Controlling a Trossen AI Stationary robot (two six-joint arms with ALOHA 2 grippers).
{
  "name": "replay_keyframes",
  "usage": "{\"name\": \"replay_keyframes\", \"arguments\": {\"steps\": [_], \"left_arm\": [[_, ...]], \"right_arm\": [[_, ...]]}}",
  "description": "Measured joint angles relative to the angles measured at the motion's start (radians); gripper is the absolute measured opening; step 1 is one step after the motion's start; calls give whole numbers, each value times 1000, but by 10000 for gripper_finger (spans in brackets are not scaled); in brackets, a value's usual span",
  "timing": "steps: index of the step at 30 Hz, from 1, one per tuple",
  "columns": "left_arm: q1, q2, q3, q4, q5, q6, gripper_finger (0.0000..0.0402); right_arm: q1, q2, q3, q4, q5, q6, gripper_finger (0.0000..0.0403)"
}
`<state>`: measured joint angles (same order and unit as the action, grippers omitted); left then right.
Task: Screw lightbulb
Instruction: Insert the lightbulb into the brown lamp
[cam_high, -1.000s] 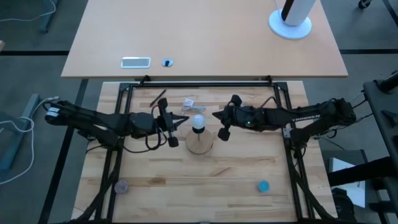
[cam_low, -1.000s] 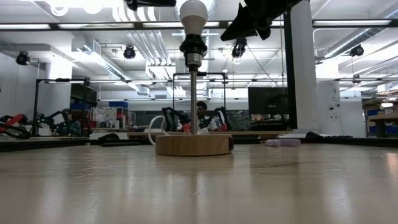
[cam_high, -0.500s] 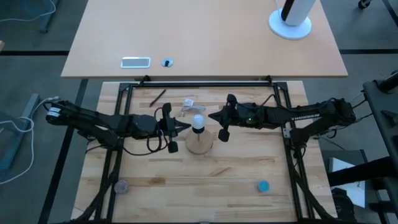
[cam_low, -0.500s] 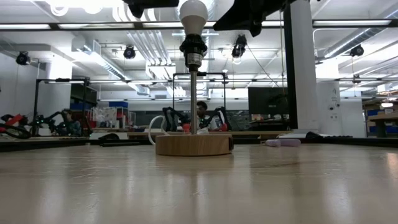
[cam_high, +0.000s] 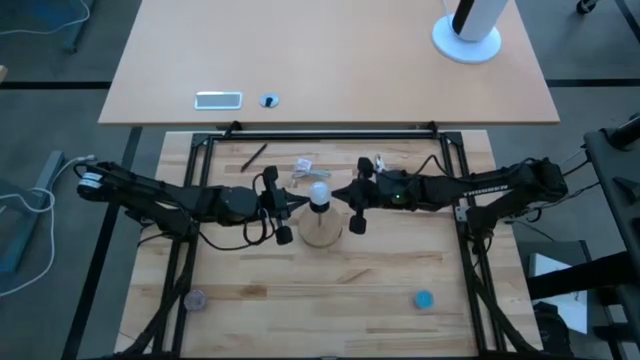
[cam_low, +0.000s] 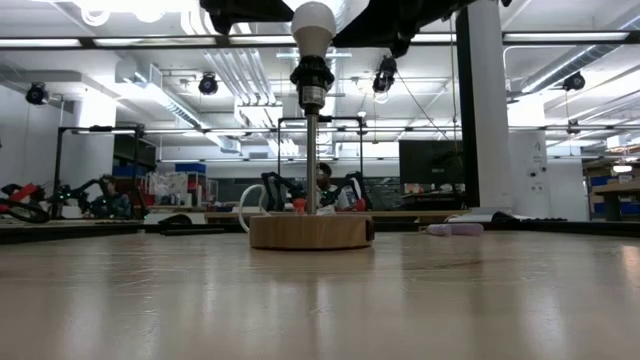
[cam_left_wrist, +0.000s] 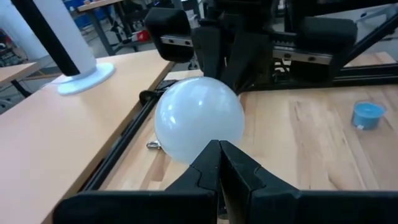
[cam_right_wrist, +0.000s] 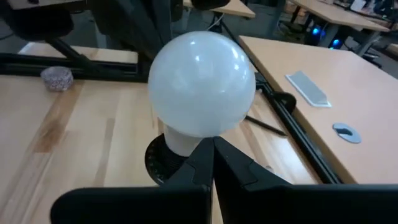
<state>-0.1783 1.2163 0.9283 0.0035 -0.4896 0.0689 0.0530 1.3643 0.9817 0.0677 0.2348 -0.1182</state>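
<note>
Near the middle of the high view, the lightbulb (cam_high: 319, 194) sits in its socket on the wooden disc (cam_high: 321, 232) — my left gripper (cam_high: 297, 200) and right gripper (cam_high: 338, 193), both shut and empty, flank it. I should open wide, then twist gently.

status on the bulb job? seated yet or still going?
Done: the lightbulb stands upright in the black socket on the wooden base.
In hand: nothing is gripped. The left gripper and right gripper are both shut, their tips right at the bulb on opposite sides.
Left: whether the bulb is fully threaded can't be seen; if not, more turning, then retract both arms.
</note>
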Motion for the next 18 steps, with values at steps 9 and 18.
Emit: {"name": "replay_keyframes", "arguments": {"steps": [9, 18], "left_arm": [[-1, -1, 0, -15, -6, -28, 0], [-14, -2, 0, -39, -44, -53, 0]], "right_arm": [[35, 0, 8, -14, 10, -36, 0], [37, -3, 13, -45, 125, -2, 0]]}}
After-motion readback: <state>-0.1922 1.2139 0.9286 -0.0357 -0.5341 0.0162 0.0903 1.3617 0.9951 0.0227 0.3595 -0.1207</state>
